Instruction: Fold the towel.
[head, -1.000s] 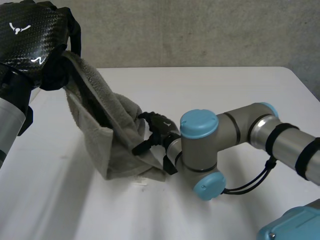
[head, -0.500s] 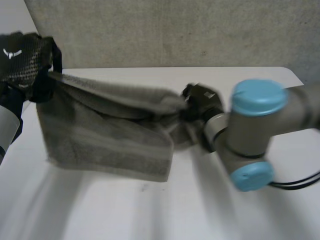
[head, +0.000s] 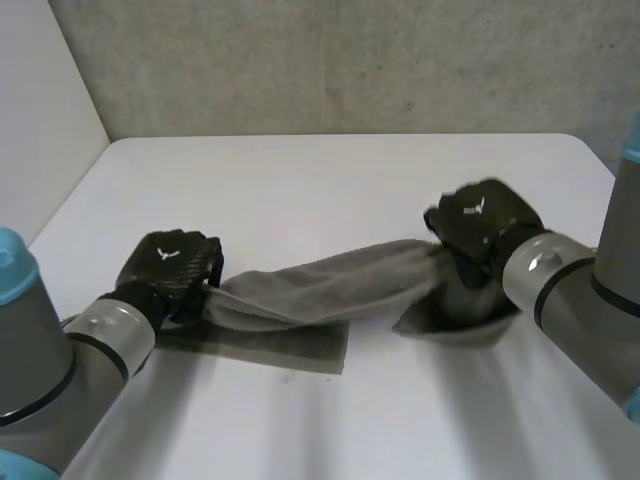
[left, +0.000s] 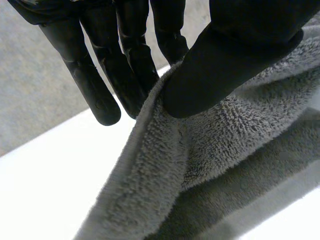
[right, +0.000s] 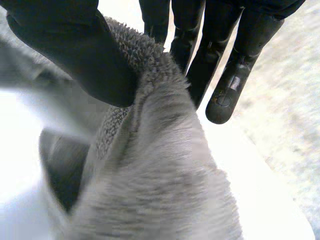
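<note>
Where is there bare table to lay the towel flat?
Widest free patch: the table between the towel and the wall. A second bare strip lies on the towel's near side, toward the robot. Crowded: the middle band, where the towel spans from the left hand to the right hand, both pinching it.

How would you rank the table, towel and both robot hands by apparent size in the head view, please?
table
towel
left robot hand and right robot hand: about alike, so not ranked
</note>
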